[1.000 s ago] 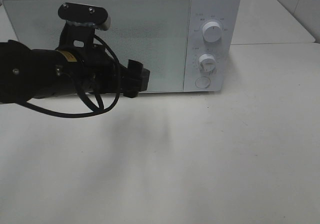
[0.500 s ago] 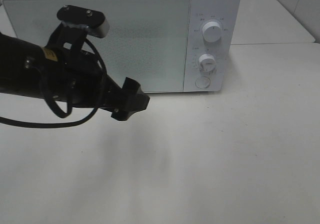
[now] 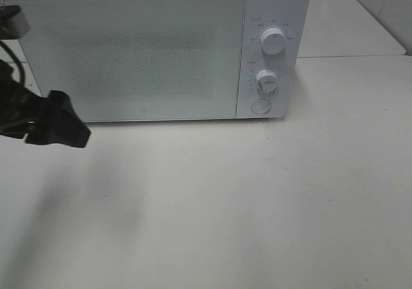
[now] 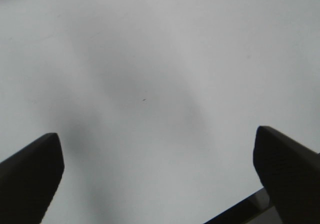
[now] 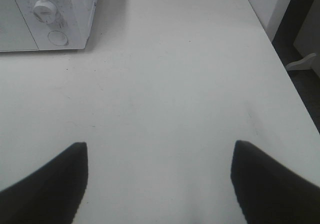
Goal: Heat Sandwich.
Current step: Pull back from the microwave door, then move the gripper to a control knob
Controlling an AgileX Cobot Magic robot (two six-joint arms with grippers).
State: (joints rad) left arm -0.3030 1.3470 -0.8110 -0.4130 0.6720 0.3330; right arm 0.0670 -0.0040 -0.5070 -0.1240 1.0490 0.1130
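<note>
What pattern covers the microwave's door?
The door shows fine speckled dots on pale white, clearest in the exterior high view.

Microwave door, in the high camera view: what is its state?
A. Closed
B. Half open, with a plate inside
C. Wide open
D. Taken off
A: the microwave door lies flush with the control panel beside it, and no gap or inner space can be seen.
</note>
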